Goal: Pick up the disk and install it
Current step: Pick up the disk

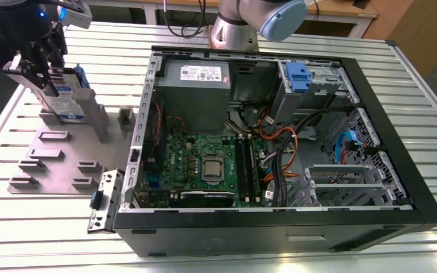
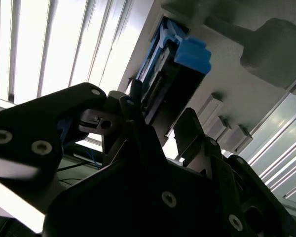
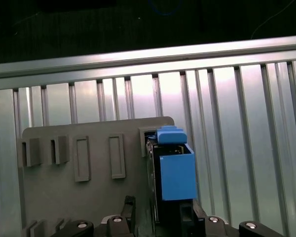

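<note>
Disk being straddled by end effector at fixture plate, beside open PC case.

The disk (image 1: 68,99) is being kept upright on its edge among the grey posts of the fixture plate (image 1: 59,165), on the slatted bench (image 1: 36,227) at the exterior view's left. The end effector (image 1: 42,85) is being positioned around the disk's upper part; whether it is clamped on it cannot be told. The blue rail (image 3: 175,170) is being shown in both wrist views. The PC case (image 1: 400,187) is lying just beside the plate.

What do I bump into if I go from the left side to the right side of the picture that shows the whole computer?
the disk → the grey power supply box → the drive cage with the blue latch → the computer case's black side wall
</note>
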Controlling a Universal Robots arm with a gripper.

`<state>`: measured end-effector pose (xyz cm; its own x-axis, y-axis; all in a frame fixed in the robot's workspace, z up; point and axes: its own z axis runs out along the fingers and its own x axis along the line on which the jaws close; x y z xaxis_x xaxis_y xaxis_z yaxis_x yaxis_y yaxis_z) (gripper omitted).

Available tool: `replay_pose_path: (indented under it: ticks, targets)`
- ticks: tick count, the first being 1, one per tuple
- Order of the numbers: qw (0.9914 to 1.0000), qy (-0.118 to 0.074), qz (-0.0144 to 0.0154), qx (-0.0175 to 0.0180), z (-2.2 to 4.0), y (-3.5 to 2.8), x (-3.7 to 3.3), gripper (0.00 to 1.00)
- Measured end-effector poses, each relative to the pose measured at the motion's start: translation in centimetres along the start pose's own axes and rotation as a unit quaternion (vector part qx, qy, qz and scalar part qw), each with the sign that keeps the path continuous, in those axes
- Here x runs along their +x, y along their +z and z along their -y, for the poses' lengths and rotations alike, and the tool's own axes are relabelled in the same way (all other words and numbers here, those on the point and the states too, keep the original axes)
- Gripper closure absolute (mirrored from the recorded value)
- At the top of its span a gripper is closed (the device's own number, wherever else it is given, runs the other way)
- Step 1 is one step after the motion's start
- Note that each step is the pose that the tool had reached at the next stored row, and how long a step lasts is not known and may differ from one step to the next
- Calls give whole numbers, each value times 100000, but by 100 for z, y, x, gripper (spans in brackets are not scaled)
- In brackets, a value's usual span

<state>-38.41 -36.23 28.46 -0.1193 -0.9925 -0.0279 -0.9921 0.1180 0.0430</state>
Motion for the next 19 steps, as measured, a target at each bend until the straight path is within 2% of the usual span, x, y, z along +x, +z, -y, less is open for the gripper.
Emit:
replay_pose_path:
  ticks: [4, 10, 13, 17, 19]
  targets:
    - [100000, -1, -2, -8, -1, -7, 0, 47]
    - [100000, 2, -3, -7, -6, -140, -4, 47]
    - [100000, 0, -1, -6, -6, -141, -10, 47]
    - [100000, 0, -2, -6, -14, -136, -78, 47]
    - [100000, -4, 0, -3, -14, -136, -85, 47]
